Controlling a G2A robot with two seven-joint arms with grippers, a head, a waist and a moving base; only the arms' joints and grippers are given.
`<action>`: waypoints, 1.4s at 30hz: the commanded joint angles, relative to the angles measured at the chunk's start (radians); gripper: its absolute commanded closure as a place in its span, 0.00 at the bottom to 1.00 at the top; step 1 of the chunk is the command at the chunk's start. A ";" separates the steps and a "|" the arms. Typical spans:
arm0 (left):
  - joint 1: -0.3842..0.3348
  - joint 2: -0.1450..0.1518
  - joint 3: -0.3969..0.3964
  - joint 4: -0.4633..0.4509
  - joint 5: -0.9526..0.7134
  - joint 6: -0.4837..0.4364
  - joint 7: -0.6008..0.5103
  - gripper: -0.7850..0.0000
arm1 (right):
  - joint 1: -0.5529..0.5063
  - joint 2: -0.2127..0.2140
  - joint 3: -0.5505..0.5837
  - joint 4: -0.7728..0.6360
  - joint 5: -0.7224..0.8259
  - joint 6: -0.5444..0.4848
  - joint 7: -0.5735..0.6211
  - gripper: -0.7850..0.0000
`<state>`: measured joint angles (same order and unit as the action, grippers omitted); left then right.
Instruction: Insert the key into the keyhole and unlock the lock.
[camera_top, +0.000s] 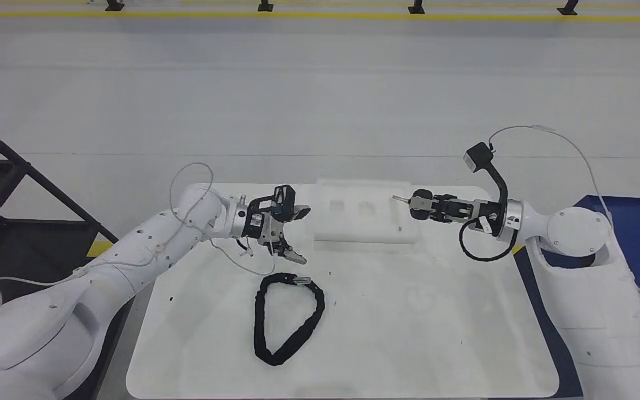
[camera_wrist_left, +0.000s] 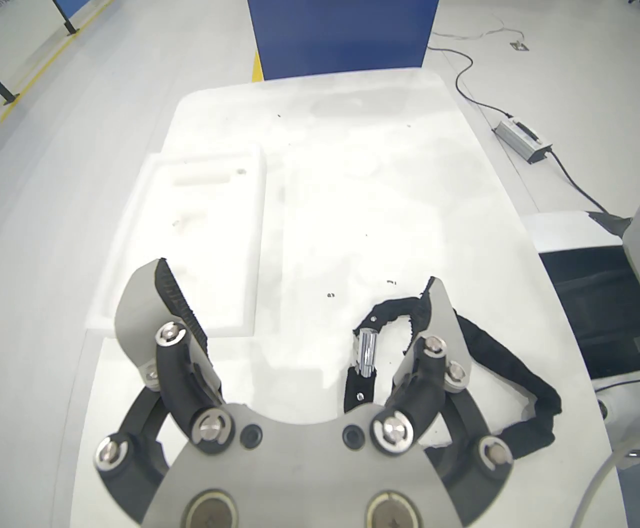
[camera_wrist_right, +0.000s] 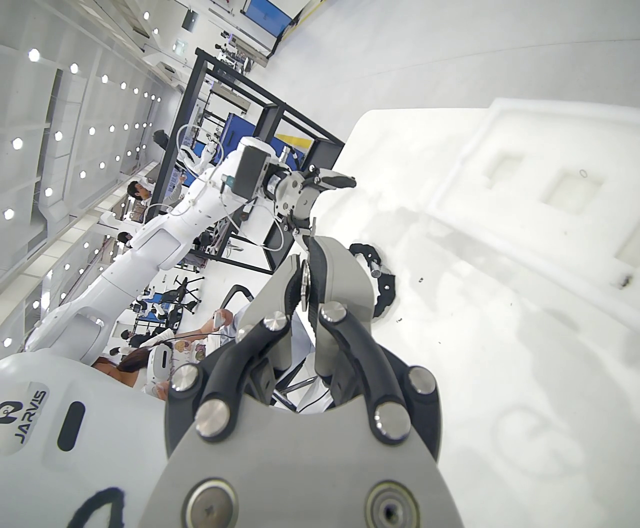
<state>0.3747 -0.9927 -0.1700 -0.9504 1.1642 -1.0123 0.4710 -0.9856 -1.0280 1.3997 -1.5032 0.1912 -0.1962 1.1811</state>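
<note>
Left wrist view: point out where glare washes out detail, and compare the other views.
Left wrist view: glare bleaches the table, so the foam tray barely separates from it; the lock cylinder glints; table edges bow. Top view: even light, chain lock stands out. Right wrist view: tray recesses read by shading; the key in the right gripper is a thin sliver.

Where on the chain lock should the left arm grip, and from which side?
Probably the silver cylinder joining the ends of the chain lock, from above. It is rigid and lies flat on the table, while the fabric-covered loop looks limp. The open left gripper hangs close by; its jaws should close across the cylinder's narrow width.
</note>
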 joint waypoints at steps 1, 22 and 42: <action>0.012 -0.001 0.000 -0.002 0.050 0.000 -0.012 0.00 | 0.000 0.000 0.000 0.000 0.000 0.000 0.000 1.00; 0.039 -0.021 0.000 0.011 0.215 0.000 -0.025 0.00 | 0.000 0.000 0.000 0.000 0.000 0.000 0.000 1.00; 0.100 -0.051 -0.001 0.102 0.395 0.051 0.103 0.00 | 0.000 0.000 0.000 0.000 0.000 0.000 0.000 1.00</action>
<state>0.4736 -1.0384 -0.1718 -0.8566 1.5526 -0.9630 0.5671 -0.9856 -1.0280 1.3997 -1.5032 0.1912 -0.1962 1.1811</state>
